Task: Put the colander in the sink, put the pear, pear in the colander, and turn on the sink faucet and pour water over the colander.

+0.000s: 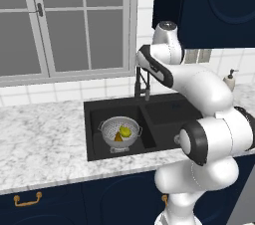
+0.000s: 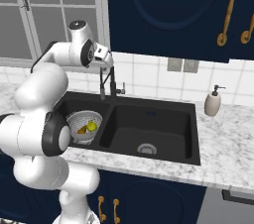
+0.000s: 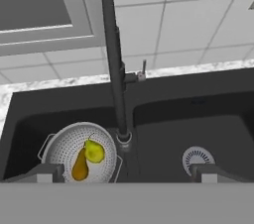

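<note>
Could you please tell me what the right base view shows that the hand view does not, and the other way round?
Right base view alone: the beige soap dispenser on the counter and the upper cabinet's gold handles. Hand view alone: the open claw above the sink. Both share the colander in the left basin holding both pears, the faucet, and the right basin's drain.

My two base cameras looked forward and down from behind me, left and right, sharing the sink (image 1: 164, 114) (image 2: 149, 124). My hand camera looked steeply down onto it (image 3: 198, 114), close above.
</note>
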### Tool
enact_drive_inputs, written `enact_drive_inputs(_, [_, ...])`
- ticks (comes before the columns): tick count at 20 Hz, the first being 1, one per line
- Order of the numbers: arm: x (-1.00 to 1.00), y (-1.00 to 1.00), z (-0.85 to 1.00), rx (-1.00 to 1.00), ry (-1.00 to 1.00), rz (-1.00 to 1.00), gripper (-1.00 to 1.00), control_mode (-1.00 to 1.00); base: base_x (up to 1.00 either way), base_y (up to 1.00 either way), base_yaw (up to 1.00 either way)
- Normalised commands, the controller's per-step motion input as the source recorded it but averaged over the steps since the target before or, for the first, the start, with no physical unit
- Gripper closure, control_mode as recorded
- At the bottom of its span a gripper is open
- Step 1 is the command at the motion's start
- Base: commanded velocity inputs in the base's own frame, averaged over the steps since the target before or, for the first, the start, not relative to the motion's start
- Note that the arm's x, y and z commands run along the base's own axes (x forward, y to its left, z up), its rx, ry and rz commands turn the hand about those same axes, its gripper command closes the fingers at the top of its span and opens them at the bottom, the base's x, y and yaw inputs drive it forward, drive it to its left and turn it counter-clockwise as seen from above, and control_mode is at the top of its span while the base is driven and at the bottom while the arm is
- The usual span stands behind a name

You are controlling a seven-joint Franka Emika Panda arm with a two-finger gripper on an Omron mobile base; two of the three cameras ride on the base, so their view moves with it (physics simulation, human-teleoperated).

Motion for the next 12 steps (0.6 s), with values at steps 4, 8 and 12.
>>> enact_drive_inputs(4, [0.06, 0.19, -0.17, 0.0, 0.0, 0.0, -1.0, -1.0, 0.0, 0.0, 0.0])
enact_drive_inputs(8, [0.31, 0.0, 0.0, 0.0, 0.0, 0.0, -1.0, -1.0, 0.0, 0.0, 0.0])
enact_drive_inputs(12, [0.3, 0.0, 0.0, 0.0, 0.0, 0.0, -1.0, -1.0, 0.0, 0.0, 0.0])
